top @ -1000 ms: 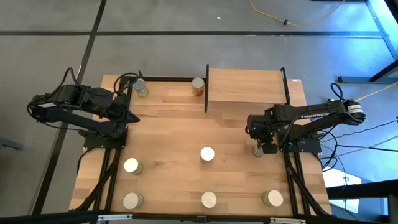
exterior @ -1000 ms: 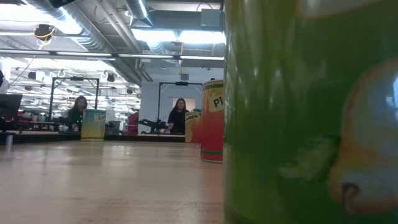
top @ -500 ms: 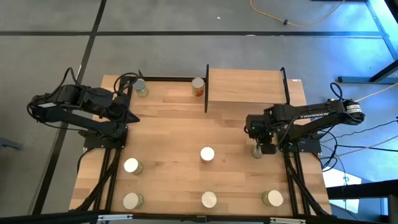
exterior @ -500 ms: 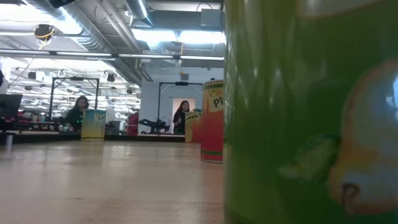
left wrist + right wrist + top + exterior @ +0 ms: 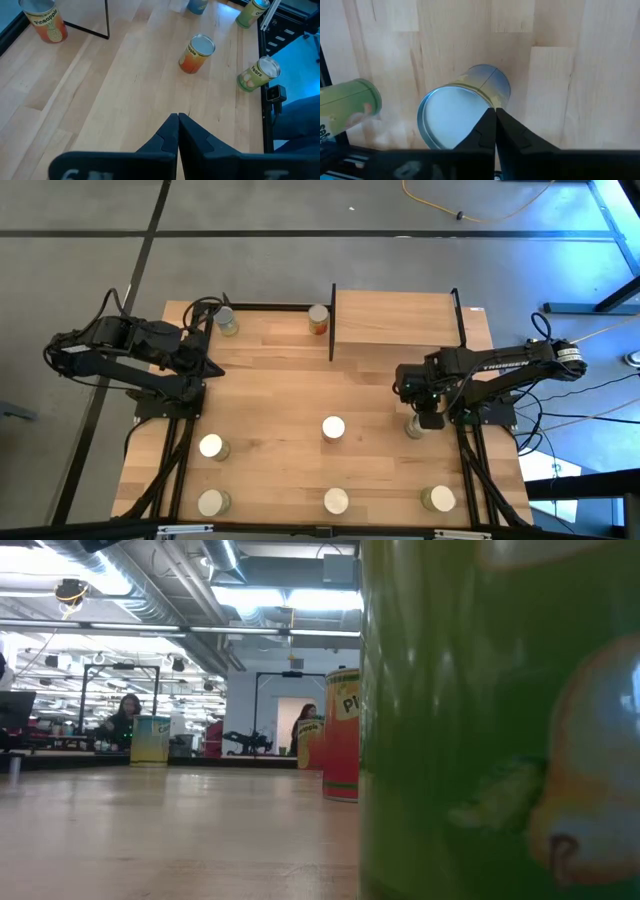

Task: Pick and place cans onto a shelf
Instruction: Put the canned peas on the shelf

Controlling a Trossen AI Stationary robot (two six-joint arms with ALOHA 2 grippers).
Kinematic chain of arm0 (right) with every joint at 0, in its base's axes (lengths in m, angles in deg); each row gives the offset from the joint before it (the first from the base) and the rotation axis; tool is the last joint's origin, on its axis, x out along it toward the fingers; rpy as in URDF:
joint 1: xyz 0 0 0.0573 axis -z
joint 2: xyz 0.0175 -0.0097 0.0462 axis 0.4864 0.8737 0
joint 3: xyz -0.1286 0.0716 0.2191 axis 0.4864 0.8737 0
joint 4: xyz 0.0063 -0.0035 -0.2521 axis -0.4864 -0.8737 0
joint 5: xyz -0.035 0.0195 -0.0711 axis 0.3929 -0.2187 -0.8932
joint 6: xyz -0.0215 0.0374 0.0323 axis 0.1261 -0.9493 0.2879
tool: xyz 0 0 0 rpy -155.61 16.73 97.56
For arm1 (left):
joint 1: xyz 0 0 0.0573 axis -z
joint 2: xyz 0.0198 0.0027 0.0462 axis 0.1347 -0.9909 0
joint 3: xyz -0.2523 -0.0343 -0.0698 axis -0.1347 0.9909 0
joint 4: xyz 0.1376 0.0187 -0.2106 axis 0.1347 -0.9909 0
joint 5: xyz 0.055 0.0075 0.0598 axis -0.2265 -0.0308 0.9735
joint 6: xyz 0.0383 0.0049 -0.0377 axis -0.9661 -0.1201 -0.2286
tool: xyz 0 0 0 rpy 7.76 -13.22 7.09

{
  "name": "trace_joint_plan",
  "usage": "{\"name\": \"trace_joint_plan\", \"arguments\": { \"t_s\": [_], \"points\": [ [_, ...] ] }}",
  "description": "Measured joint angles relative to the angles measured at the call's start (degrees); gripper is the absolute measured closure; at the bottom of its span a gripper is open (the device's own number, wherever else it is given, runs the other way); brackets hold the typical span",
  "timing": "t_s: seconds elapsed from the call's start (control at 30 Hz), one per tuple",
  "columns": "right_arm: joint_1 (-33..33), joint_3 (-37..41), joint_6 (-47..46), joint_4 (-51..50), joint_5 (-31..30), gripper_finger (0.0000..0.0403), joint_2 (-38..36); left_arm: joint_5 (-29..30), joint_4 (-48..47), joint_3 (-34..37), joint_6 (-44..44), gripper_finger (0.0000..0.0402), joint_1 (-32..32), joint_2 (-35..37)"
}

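Butcher-block tabletop (image 5: 280,395), yellow cable (image 5: 440,205), perhaps two people (image 5: 128,715)

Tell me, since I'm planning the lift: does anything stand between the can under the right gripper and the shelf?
Nothing visible does. From above, the can under the shut right gripper faces the shelf across bare tabletop, with only the right arm's own links above it. The orange can stands outside the shelf's side panel.

Your widest free lane is the table (image 5: 270,395) centre, between both arm bases. Blocking it: one can (image 5: 333,428) mid-table, three cans along the near edge, two by the far edge. Shelf (image 5: 395,318) board is bare; its black upright panel (image 5: 332,322) walls the left approach.
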Motion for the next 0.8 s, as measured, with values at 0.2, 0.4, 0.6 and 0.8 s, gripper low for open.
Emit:
{"name": "trace_joint_plan", "arguments": {
  "t_s": [0.2,0.4,0.6,0.8],
  "points": [
    [0.00,-0.05,0.03,0.22,-0.33,0.0391,-0.02,0.00,0.02,0.00,0.00,0.0401,0.01,0.00],
    [0.04,-0.07,1.44,0.73,-3.68,0.0378,-0.07,0.00,0.00,0.00,0.00,0.0401,-0.01,0.00],
    [0.02,-0.07,1.62,0.71,-3.67,0.0344,-0.07,0.00,0.00,0.00,0.00,0.0401,0.01,0.00],
    [-0.02,-0.10,4.94,-0.38,-0.93,0.0314,-0.07,0.00,0.00,0.00,0.00,0.0401,0.01,0.00]
  ]
}}
